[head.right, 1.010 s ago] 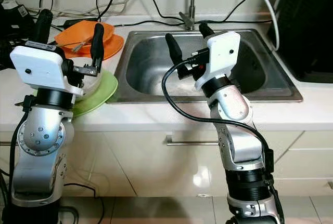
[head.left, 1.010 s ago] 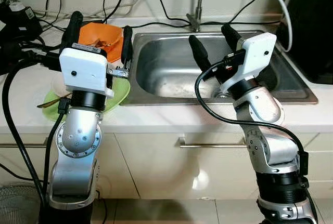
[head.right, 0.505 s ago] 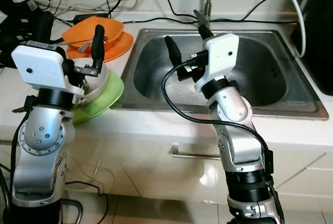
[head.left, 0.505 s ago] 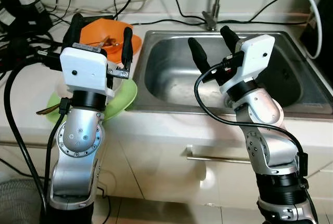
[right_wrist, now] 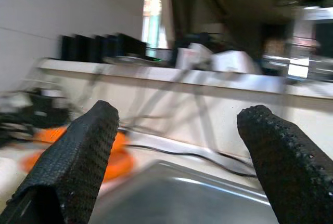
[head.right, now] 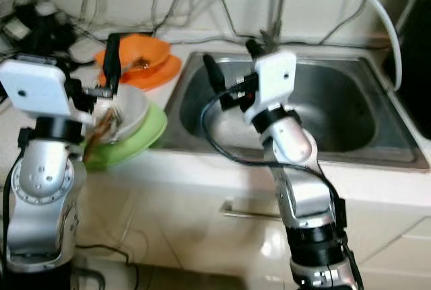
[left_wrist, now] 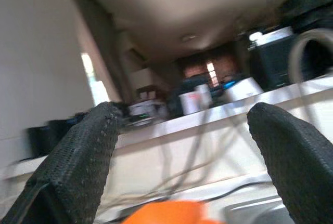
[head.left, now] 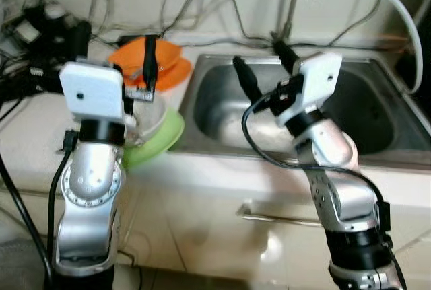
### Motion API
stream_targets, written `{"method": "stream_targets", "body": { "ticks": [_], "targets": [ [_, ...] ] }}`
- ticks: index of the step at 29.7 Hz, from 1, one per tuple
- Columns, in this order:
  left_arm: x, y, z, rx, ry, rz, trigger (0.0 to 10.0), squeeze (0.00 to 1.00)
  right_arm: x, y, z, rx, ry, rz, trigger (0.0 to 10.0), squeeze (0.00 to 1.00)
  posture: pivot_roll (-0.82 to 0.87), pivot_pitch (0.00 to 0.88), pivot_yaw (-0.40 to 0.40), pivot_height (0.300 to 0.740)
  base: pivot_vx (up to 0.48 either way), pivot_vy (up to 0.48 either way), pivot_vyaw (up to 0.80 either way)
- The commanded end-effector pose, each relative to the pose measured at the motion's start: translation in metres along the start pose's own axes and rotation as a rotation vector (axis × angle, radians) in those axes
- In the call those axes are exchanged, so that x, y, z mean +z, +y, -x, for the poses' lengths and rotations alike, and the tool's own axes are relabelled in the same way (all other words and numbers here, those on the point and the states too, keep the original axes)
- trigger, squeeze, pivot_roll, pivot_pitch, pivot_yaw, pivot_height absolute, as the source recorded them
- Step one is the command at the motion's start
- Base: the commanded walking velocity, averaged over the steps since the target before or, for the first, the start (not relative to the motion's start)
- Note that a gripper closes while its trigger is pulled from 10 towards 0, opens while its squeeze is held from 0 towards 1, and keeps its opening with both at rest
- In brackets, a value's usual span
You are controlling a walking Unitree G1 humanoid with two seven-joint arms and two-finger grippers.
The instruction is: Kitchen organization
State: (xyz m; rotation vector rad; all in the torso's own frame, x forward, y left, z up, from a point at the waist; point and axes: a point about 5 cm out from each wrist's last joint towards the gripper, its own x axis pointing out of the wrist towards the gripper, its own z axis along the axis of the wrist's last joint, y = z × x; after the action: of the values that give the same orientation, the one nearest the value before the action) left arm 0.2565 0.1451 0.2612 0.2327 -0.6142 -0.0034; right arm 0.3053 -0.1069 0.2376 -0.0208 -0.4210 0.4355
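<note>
My left gripper (head.left: 114, 48) is raised above the counter's left part, open and holding nothing, its fingers (left_wrist: 73, 167) wide apart. Just beyond it lies a stack of orange plates (head.left: 165, 68) with an orange bowl on top. Under the gripper a white bowl (head.right: 131, 108) sits on a green plate (head.right: 141, 138), with a brown utensil (head.right: 101, 130) leaning in it. My right gripper (head.left: 264, 68) hangs open and empty over the left half of the steel sink (head.left: 363, 112). The right wrist view looks past its fingers (right_wrist: 78, 161) at the orange plates (right_wrist: 112, 156) and the sink (right_wrist: 171, 198).
A tap (head.left: 291, 7) stands behind the sink, with a white hose (head.left: 397, 7) curving to the right. Black cables and dark devices (head.left: 40, 27) crowd the counter's back left. A cabinet drawer with a metal handle (head.left: 276, 214) is below the counter edge.
The whole picture has shifted and blurred, so the camera has moved; the counter and sink now sit lower in view. Both grippers hold the same open pose.
</note>
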Motion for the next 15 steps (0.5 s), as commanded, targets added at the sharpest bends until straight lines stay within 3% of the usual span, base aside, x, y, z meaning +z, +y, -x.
{"method": "stream_targets", "body": {
  "ticks": [1, 15],
  "targets": [
    [-0.001, -0.002, 0.002, -0.015, 0.008, -0.001, 10.0, 0.0, 0.0, -0.001, 0.0, -0.005, 0.005, 0.004, 10.0, 0.0, -0.07, 0.026, 0.059, 0.74, 0.0, 0.0, 0.0],
    [-0.014, 0.004, 0.013, 0.026, 0.058, -0.065, 10.0, 0.0, -0.004, 0.0, 0.002, 0.003, 0.022, -0.003, 10.0, 0.0, -0.07, 0.027, 0.056, 0.74, 0.0, 0.0, 0.0]
  ]
}}
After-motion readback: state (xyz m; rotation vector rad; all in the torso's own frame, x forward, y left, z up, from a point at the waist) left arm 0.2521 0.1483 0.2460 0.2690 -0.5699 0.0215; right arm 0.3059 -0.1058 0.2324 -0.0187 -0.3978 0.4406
